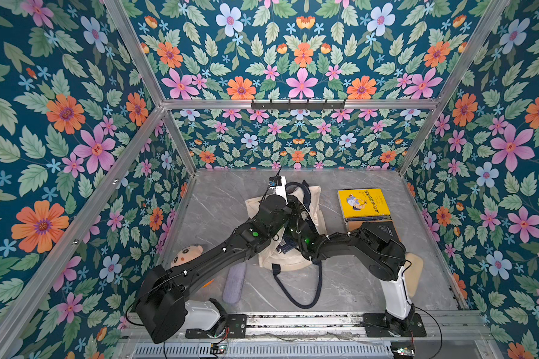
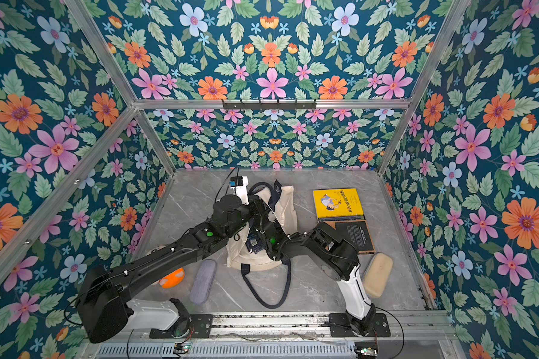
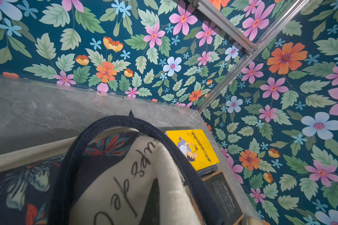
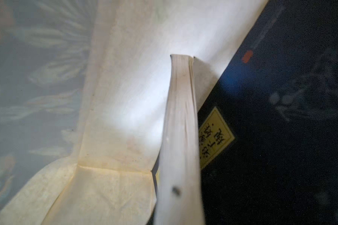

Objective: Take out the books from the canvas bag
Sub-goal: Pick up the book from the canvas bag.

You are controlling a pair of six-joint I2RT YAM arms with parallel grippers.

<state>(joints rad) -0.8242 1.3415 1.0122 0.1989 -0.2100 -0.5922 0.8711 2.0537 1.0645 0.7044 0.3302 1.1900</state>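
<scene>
While books remain inside, progress: partway, I judge.
Canvas bag: middle of tabletop.
Inside: gripped book, navy book alongside.
Out: yellow book, black book, at bag's 2 o'clock.
Right pincer: hidden in bag, closed on gripped book.
Left pincer: closed on bag's 12 o'clock rim.
Writing: Chinese yellow label, bag script; unreadable.

top views: high, downward | left wrist: close above canvas bag | right wrist: seemingly inside it

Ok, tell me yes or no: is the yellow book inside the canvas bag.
No, the yellow book lies flat on the table, outside the canvas bag and off to its side.
</scene>
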